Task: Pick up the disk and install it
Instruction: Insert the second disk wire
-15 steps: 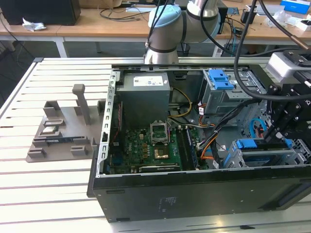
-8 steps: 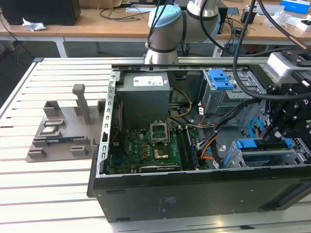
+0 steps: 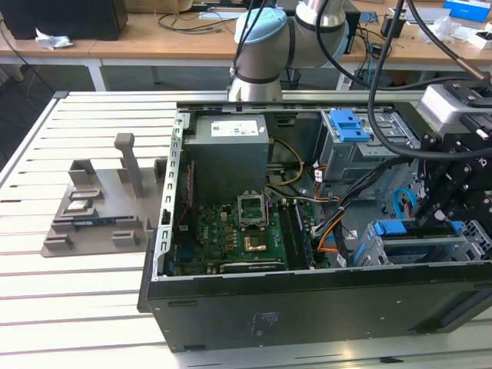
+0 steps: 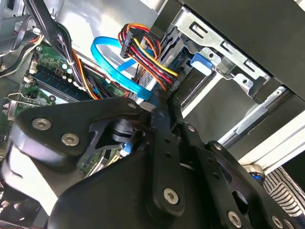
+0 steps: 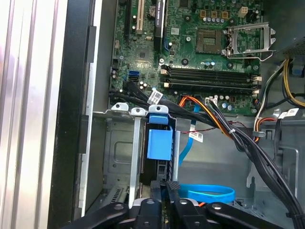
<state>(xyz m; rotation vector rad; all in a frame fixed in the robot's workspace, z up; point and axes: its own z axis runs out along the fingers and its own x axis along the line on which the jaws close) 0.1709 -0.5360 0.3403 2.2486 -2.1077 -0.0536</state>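
The disk [image 3: 419, 231], edged by its bright blue carrier frame, stands on edge in the grey drive cage [image 3: 384, 250] at the exterior view's right, inside the open computer case. In the first wrist view the disk [image 5: 158, 143] sits between the cage's metal rails [image 5: 133, 157], with its blue end tab facing the motherboard. My gripper [image 3: 432, 219] hangs right over it. Its black fingers are shut together in both wrist views, and the gripper [image 5: 171, 185] tip rests at the disk's near end. The gripper [image 4: 159, 102] hides the contact itself.
A grey power-supply box [image 3: 231, 146] and the green motherboard [image 3: 223, 238] fill the case's left half. A blue latch [image 3: 346, 123] tops a rear cage. Cable bundles [image 5: 228, 129] and a blue flat cable [image 5: 209, 193] run beside the bay. A grey fixture [image 3: 100, 207] lies on the slatted table.
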